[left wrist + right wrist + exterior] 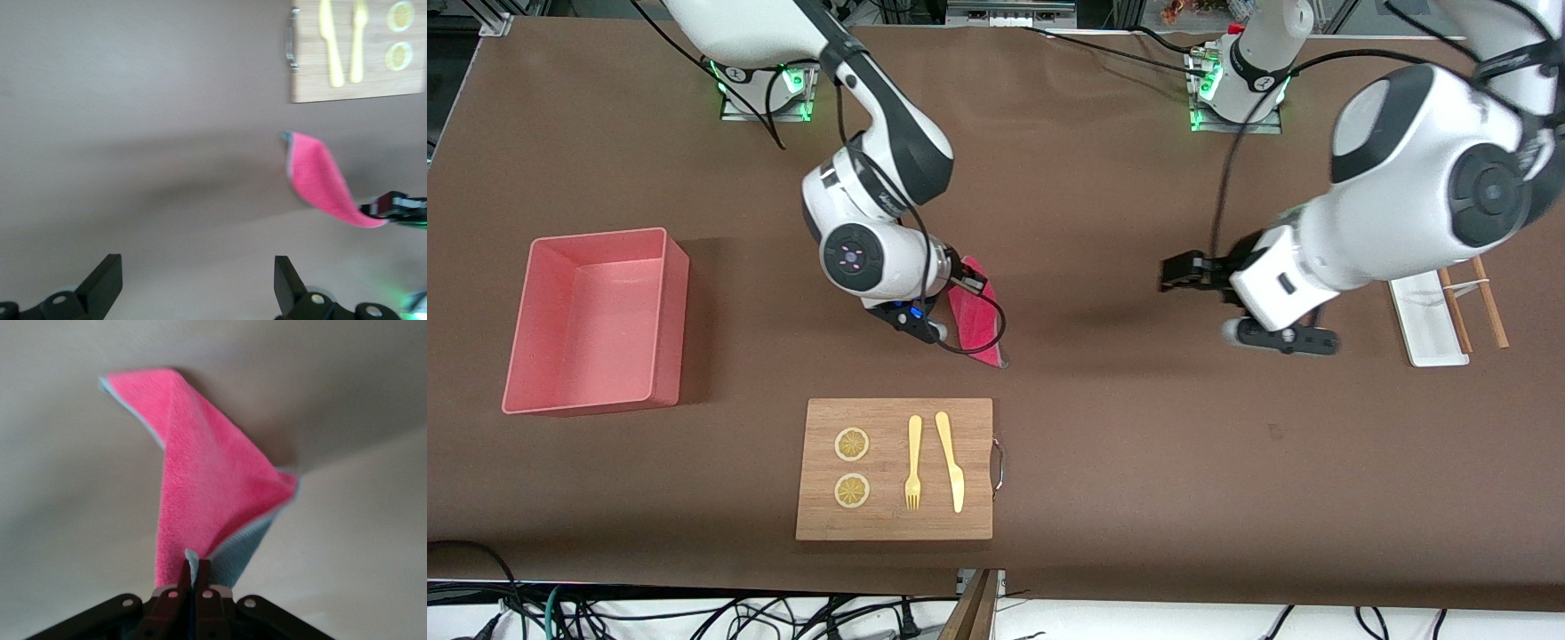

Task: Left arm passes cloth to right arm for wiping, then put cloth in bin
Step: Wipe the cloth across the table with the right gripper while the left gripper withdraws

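Right gripper (pixel 192 577) is pinching the pink cloth (pixel 978 311) by one corner, cloth hanging to the table mid-span. Left gripper (pixel 193 280) is moving, fingers wide, empty. For wiping: lower more, flatten cloth, keep strokes clear of cutting board (pixel 895 469); bin (pixel 596 320) sits at the right arm's end.

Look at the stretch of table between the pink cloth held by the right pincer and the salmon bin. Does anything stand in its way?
Nothing visible does. The right pincer, shut on the cloth, hangs over bare table; the bin sits toward the right arm's end. The cutting board lies nearer the front camera, off that line. The left pincer is open over bare table.
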Motion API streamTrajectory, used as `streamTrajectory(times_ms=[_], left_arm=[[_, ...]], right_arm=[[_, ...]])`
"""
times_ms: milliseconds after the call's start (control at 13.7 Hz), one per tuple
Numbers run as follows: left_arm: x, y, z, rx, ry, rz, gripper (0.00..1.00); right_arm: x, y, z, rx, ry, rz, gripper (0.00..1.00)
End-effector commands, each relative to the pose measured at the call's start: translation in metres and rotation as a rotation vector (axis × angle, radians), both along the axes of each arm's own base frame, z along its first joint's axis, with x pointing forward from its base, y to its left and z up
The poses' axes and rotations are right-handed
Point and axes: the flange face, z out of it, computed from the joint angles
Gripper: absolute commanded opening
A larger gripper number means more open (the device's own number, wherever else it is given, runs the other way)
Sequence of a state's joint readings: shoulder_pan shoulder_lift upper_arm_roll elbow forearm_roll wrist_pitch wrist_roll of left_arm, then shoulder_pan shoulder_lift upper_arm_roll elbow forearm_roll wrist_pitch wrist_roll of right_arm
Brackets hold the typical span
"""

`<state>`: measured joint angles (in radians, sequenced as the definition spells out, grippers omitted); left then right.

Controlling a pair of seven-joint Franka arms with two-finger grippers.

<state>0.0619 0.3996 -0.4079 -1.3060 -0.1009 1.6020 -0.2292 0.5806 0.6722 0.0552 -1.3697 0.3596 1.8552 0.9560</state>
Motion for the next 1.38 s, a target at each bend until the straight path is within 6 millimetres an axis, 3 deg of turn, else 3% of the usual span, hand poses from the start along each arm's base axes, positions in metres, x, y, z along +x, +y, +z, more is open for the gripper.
streamTrajectory(times_ms=[0,218,437,582,655,728,801,873,1019,1165,1310], left_arm=[[0.0,0.037,0.015,0.121,-0.067,-0.122,1.0],[-0.002,0.057,0.035,0.249,-0.131,-0.172,1.0],[0.003,0.112,0.038,0.22,-0.104,-0.08,1.0],[0.005,0.146,0.037,0.11,-0.078,0.001,1.0],[0.002,0.15,0.042,0.115,-0.082,0.011,1.0],[-0.011,0.151,0.055,0.143,-0.094,0.026,1.0],[-0.031,0.139,0.056,0.182,-0.083,0.023,1.0],[-0.041,0.14,0.057,0.212,-0.09,0.034,1.0],[-0.056,0.143,0.057,0.235,-0.116,0.048,1.0],[-0.081,0.134,0.053,0.236,-0.179,0.034,1.0],[-0.092,0.133,0.046,0.241,-0.163,0.058,1.0]], right_arm=[[0.008,-0.017,-0.032,-0.066,-0.017,0.081,0.0],[0.033,-0.084,-0.067,-0.105,-0.01,0.172,0.0],[0.067,-0.172,-0.072,-0.094,0.006,0.247,0.0],[0.081,-0.227,-0.072,-0.106,0.027,0.332,0.0],[0.086,-0.25,-0.07,-0.105,0.035,0.362,0.0],[0.09,-0.272,-0.068,-0.101,0.046,0.393,0.0],[0.094,-0.297,-0.062,-0.1,0.051,0.422,0.0],[0.096,-0.314,-0.056,-0.091,0.053,0.45,0.0],[0.102,-0.345,-0.041,-0.1,0.041,0.504,0.0],[0.105,-0.355,-0.032,-0.133,0.031,0.584,0.0],[0.1,-0.316,-0.029,-0.143,0.015,0.58,0.0]])
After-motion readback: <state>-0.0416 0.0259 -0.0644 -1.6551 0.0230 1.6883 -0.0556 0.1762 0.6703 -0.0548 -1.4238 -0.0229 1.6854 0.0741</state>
